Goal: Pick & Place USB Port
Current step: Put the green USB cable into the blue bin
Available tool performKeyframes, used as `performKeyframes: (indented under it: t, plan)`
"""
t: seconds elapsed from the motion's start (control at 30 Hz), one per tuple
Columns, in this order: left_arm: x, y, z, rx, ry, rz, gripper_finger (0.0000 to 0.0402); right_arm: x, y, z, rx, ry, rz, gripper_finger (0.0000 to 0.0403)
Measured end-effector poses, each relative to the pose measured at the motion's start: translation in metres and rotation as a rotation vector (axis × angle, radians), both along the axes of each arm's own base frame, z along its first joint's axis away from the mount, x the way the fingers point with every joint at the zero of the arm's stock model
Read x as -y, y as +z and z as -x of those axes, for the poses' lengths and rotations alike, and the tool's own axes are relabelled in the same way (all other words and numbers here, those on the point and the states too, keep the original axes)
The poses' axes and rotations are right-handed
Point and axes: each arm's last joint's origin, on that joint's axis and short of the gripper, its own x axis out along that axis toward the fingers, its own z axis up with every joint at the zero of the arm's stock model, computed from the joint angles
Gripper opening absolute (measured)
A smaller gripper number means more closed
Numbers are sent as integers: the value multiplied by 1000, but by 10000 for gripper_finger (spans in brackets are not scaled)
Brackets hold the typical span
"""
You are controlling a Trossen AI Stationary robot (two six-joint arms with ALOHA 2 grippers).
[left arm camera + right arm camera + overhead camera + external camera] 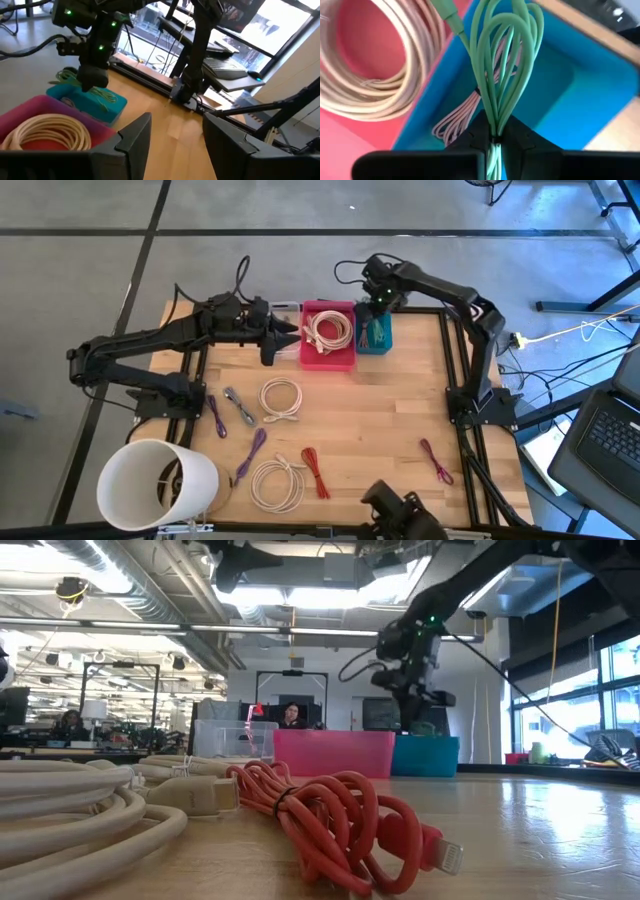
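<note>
My right gripper (376, 308) hovers over the blue bin (386, 340) at the table's far edge, shut on a bundled green cable (506, 60). The cable's loops stick out sideways over the blue bin (555, 85), where a pale mauve cable (457, 122) lies. Beside it, the pink bin (328, 358) holds a coiled beige cable (328, 330). My left gripper (288, 335) waits open, just left of the pink bin. In the left wrist view its fingers (132, 137) stand apart, with the right gripper (92, 75) ahead over the blue bin (87, 102). My right gripper pinches the green cable bundle between its two fingertips (479, 132), where the strands gather (494, 131). It comes from above, pointing down. The loops stick out sideways from the fingers, above the blue bin.
On the wooden table lie two white cable coils (281, 398) (277, 483), purple cables (216, 417) (436, 460), a red cable (316, 472) and a grey one (239, 407). A white cylinder (155, 483) stands at the near left corner. A clear box (285, 310) sits left of the pink bin.
</note>
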Motion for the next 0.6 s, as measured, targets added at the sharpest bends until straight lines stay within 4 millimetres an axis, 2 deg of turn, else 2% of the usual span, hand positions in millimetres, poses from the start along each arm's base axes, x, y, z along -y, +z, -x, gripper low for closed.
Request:
performKeyframes:
  t: [0.47, 0.53, 0.6]
  plan:
    - [0, -6, 2, -63, 4, 27, 169, 8, -59, -10, -55, 5, -172, 26]
    - [1, -7, 2, -69, 6, 40, 169, 9, -63, -11, -62, 7, -178, 27]
    - [1, -8, 2, -75, 8, 47, 169, 9, -64, -11, -63, 18, -177, 44]
